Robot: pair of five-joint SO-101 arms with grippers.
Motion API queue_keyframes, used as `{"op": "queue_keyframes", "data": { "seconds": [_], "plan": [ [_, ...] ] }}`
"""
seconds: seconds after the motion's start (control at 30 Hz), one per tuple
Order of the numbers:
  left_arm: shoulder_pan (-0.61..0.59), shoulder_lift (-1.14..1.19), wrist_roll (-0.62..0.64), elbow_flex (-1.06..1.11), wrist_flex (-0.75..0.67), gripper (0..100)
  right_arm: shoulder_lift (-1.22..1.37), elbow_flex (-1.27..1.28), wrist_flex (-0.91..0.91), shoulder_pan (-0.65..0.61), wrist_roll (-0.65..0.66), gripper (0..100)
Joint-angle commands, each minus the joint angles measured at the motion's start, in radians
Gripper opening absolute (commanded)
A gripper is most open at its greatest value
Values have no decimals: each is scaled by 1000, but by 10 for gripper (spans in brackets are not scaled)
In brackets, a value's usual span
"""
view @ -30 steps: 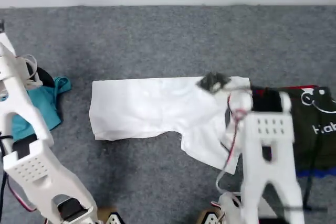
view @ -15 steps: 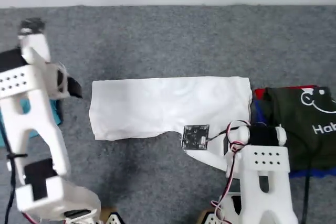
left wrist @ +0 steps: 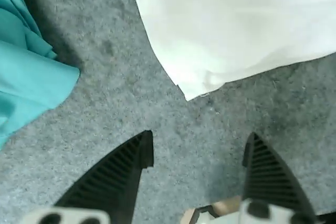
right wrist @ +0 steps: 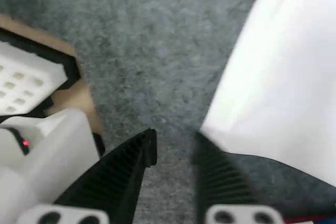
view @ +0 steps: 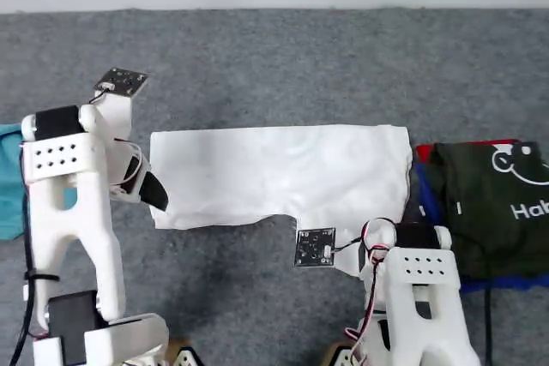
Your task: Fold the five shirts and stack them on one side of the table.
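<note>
A white shirt (view: 274,173) lies spread flat in the middle of the grey table, one sleeve pointing toward the front right. My left gripper (view: 150,190) hovers at the shirt's left edge. In the left wrist view it (left wrist: 197,153) is open over bare mat, just short of the white shirt's corner (left wrist: 220,35). The right arm (view: 412,280) sits low at the front, by the sleeve. My right gripper (right wrist: 173,150) is slightly open with nothing between its fingers, right beside the sleeve's edge (right wrist: 273,93).
Folded shirts are stacked at the right edge, a dark green one (view: 489,199) on top of red and blue ones. A teal shirt (view: 10,186) lies crumpled at the left edge, also (left wrist: 26,72). An arm base (right wrist: 31,93) stands at the front edge.
The left arm swung right and toward the front from the teal shirt to the white shirt's left edge. The right arm drew back from the shirt's far right corner to the front sleeve.
</note>
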Motion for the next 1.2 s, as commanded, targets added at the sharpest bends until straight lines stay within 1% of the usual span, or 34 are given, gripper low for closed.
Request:
{"op": "queue_keyframes", "data": {
  "seconds": [0.0, 0.13, 0.23, 0.3, 0.37, 0.43, 0.5, 0.6, 0.7, 0.8, 0.9, 1.07, 1.17],
  "plan": [
    [2, -40, -12, -4, 21, 273, -15, 17, -64, 33, 14, 82],
    [2, -40, -12, -4, 21, 273, -10, 94, -223, 77, 14, 164],
    [2, -35, -12, -4, 21, 273, -10, 115, -236, 76, 15, 213],
    [2, -32, -12, -4, 21, 273, -8, 117, -236, 76, 15, 219],
    [2, -32, -12, -4, 21, 273, -8, 118, -242, 76, 18, 208],
    [2, -32, -12, -4, 21, 273, -7, 140, -255, 79, 61, 187],
    [2, -32, -12, -4, 21, 273, -7, 192, -321, 84, 95, 158],
    [2, -32, -12, -4, 21, 273, -7, 276, -421, 82, 101, 91],
    [2, -34, -12, -4, 21, 273, -7, 270, -424, 85, 100, 20],
    [2, -32, -12, -4, 21, 273, -8, 262, -433, 85, 100, 10],
    [5, -32, -12, -4, 21, 273, -8, 201, -404, 85, 98, 10],
    [8, -32, -12, -4, 21, 273, -8, -2, -240, 82, 69, 10],
    [8, -37, -12, -4, 21, 273, -7, -48, -245, 79, 69, 10]
  ]
}}
